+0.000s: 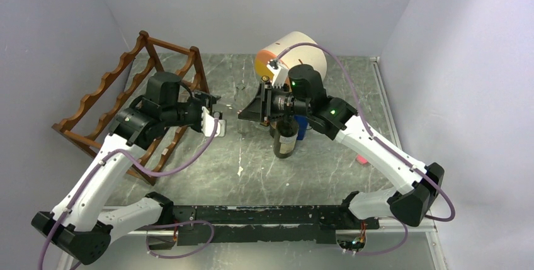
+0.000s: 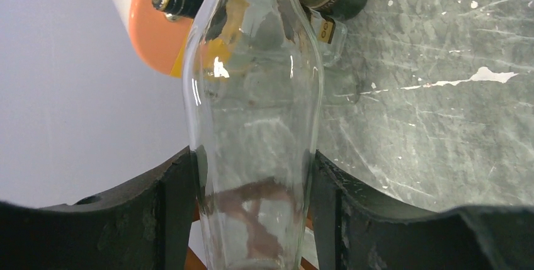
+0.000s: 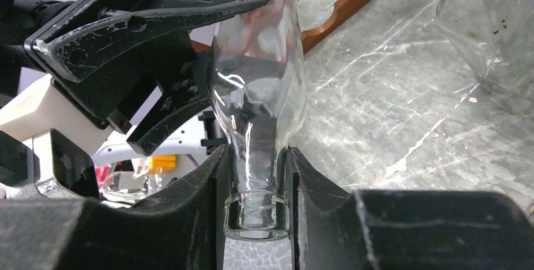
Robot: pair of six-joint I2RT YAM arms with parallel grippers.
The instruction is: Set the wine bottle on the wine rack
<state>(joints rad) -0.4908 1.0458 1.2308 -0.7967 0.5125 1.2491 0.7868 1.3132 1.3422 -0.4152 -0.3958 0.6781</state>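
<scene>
A clear glass wine bottle [image 2: 255, 112] hangs level in the air between my two grippers, barely visible in the top view. My left gripper [image 2: 252, 219] is opening around its body. My right gripper [image 3: 257, 201] is shut on its neck [image 3: 258, 175], just behind the lip. In the top view the left gripper [image 1: 217, 118] and the right gripper [image 1: 249, 114] face each other mid-table. The reddish-brown wooden wine rack [image 1: 113, 103] stands at the left, behind and under my left arm. Its scalloped rails also show in the right wrist view [image 3: 352, 5].
A dark wine bottle [image 1: 284, 139] stands upright under my right wrist, with a blue object [image 1: 302, 125] beside it. A white cylinder with an orange end [image 1: 291, 62] lies behind. Another clear bottle [image 3: 491, 18] stands nearby. Walls close in the left, back and right.
</scene>
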